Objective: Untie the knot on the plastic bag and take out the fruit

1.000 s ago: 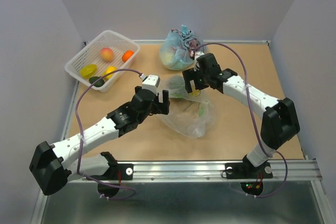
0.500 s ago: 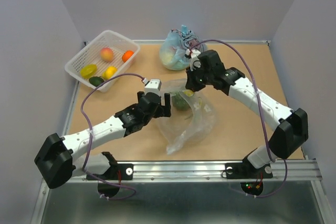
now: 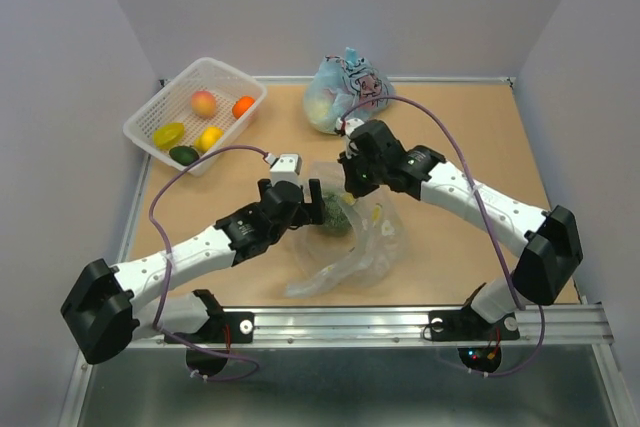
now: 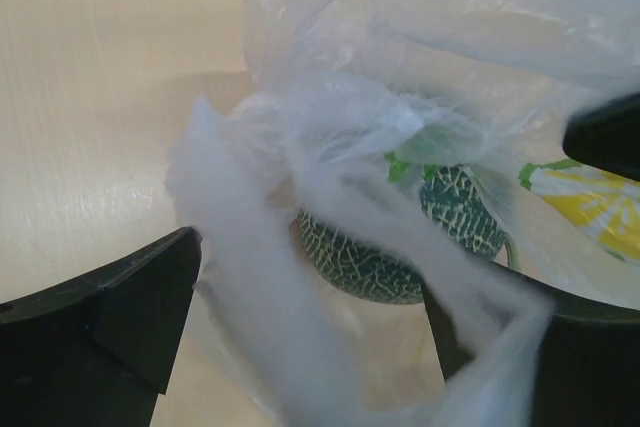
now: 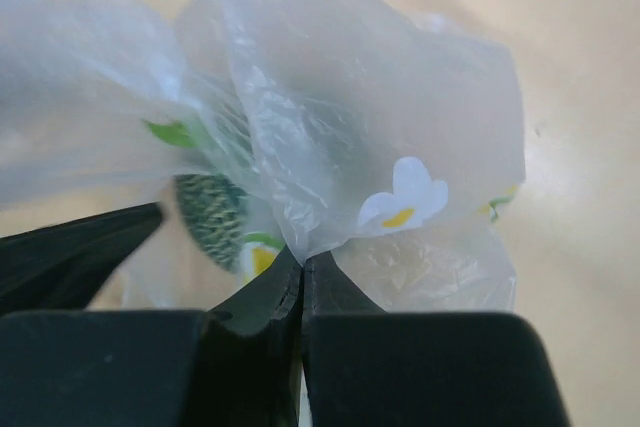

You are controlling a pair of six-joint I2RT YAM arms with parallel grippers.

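the right arm has moved inward over the bench point(image 3: 470, 137), and now the right hand point(image 5: 302, 265) pinches the plastic bag point(image 3: 352, 252) lying mid-bench while the spread left hand point(image 4: 320, 327) reaches toward the melon point(image 4: 385, 252) inside, which it must next enclose and pull out.

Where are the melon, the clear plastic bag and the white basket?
melon point(image 3: 334, 215), top external view, its dark green top, inside the bag.
plastic bag point(image 3: 345, 259), top external view, its crumpled near end.
basket point(image 3: 160, 97), top external view, its left rim.
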